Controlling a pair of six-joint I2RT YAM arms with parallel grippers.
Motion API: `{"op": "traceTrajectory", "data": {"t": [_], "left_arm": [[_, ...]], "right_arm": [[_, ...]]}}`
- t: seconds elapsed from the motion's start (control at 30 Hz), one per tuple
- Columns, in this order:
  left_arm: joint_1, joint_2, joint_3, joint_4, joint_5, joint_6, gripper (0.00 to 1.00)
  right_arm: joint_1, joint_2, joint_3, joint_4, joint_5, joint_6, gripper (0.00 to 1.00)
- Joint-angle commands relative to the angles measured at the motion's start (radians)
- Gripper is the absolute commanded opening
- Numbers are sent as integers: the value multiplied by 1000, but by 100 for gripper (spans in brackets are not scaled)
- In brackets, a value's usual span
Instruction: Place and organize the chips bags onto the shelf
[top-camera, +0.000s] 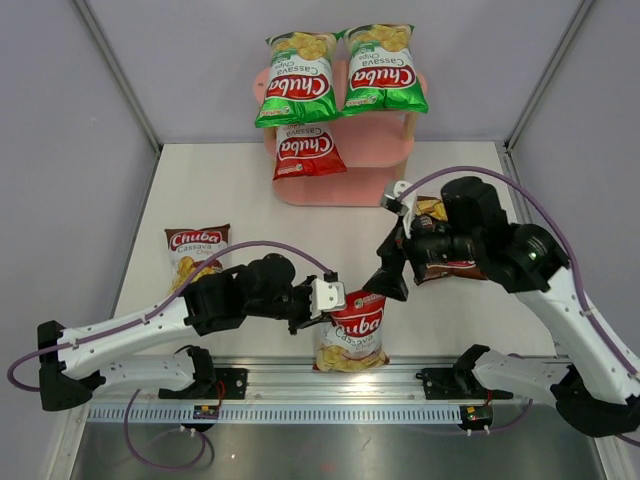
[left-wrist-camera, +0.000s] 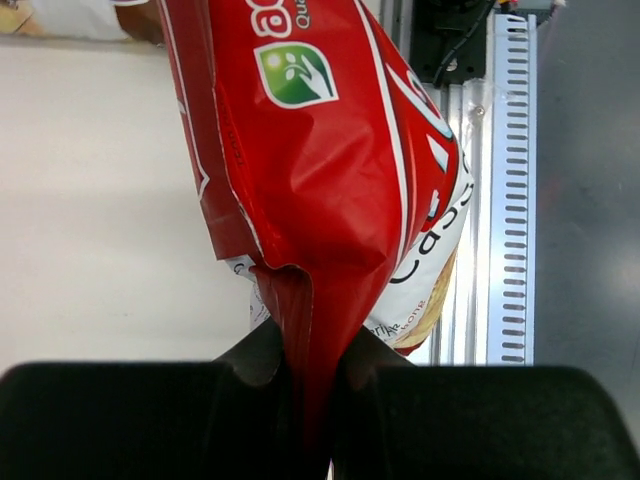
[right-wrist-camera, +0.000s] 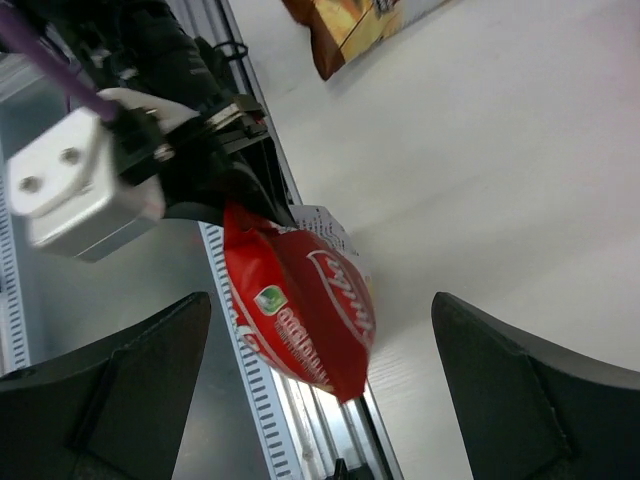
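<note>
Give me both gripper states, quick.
Left gripper: closed, pinching the edge of the red bag.
Right gripper: open, holding nothing.

Setting: robot laboratory test cell
Grey wall panels (top-camera: 60, 100) in metal framing enclose a white surface (top-camera: 200, 190); left arm (top-camera: 130, 335) and right arm (top-camera: 580, 320) are bolted to an aluminium rail (top-camera: 330, 385).

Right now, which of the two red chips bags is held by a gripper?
The red bag at the near edge: the left gripper pinches its seam. The other red bag lies on the shelf, untouched.
</note>
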Motion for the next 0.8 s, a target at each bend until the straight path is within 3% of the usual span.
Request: {"op": "traceTrajectory", "data": {"t": [0.0, 0.23, 0.77], "left_arm": [[-13, -38, 46, 60, 87, 102, 0], [-11, -26, 85, 13, 87, 164, 1], [4, 19, 186, -55, 143, 202, 5]], "right_arm": [[16, 101, 35, -93, -96, -81, 100], [149, 183, 43, -190, -76, -138, 99], [226, 218, -34, -202, -69, -136, 99]]}}
